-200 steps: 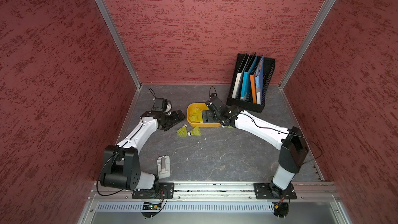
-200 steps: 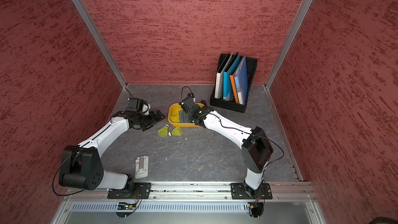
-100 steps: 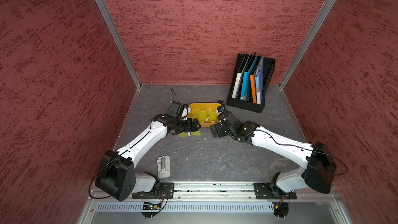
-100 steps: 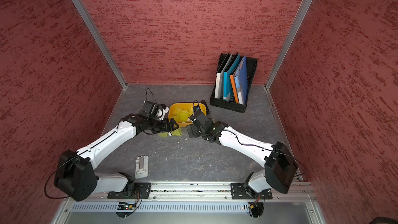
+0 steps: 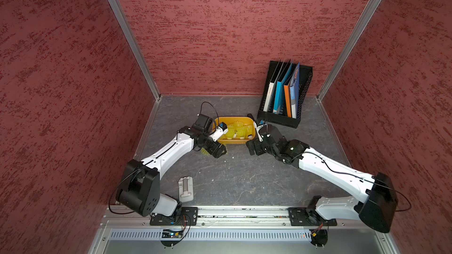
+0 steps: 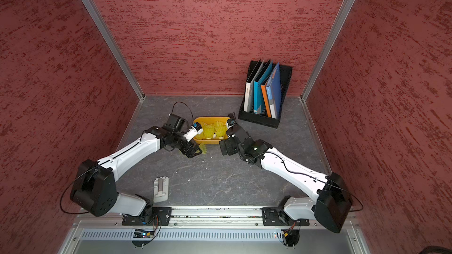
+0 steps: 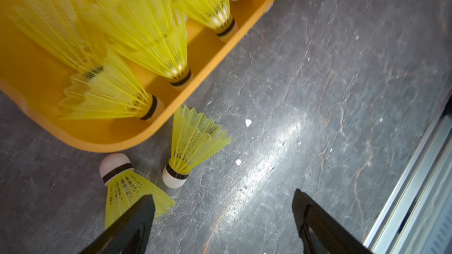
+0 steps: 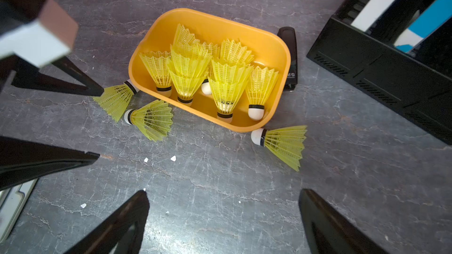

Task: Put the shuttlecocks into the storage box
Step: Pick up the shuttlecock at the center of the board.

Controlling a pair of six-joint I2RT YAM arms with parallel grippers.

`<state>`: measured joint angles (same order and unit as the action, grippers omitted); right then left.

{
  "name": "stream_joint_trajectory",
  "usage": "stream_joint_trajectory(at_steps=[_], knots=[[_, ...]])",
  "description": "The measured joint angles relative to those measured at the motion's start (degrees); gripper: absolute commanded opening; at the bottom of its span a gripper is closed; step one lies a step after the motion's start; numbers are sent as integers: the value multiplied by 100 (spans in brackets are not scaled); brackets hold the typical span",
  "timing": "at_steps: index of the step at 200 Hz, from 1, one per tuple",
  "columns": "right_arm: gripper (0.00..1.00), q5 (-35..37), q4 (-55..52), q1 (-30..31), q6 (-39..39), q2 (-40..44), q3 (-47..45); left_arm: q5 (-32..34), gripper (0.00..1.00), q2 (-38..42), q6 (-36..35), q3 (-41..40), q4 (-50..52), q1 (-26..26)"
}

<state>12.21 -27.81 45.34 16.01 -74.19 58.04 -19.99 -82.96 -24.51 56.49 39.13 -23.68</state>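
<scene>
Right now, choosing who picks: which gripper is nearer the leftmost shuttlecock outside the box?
Left. The left gripper has a finger at that shuttlecock; the right gripper hangs by the box, at its other end.

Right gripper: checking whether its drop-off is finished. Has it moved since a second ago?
Yes. The right gripper has pulled back from above the storage box and now hangs off its near side, toward its own base, jaws open.

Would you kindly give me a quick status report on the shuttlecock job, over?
Status: left gripper open, right gripper open, both empty. Three shuttlecocks loose on the table beside the storage box, rest inside. Nothing in the way.
</scene>
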Motion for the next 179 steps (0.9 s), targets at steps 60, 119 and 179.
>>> stream_joint_trajectory(at_steps=[60,119,179], knots=[[98,-295,-76,-173,-31,146,-92,240,88,-146,-1141,-334,-321,-17],[98,-319,-181,-343,-17,297,-131,708,76,-516,-1482,-334,-584,-275],[98,-326,-203,-407,9,306,-166,970,62,-868,-1478,-280,-719,-275]])
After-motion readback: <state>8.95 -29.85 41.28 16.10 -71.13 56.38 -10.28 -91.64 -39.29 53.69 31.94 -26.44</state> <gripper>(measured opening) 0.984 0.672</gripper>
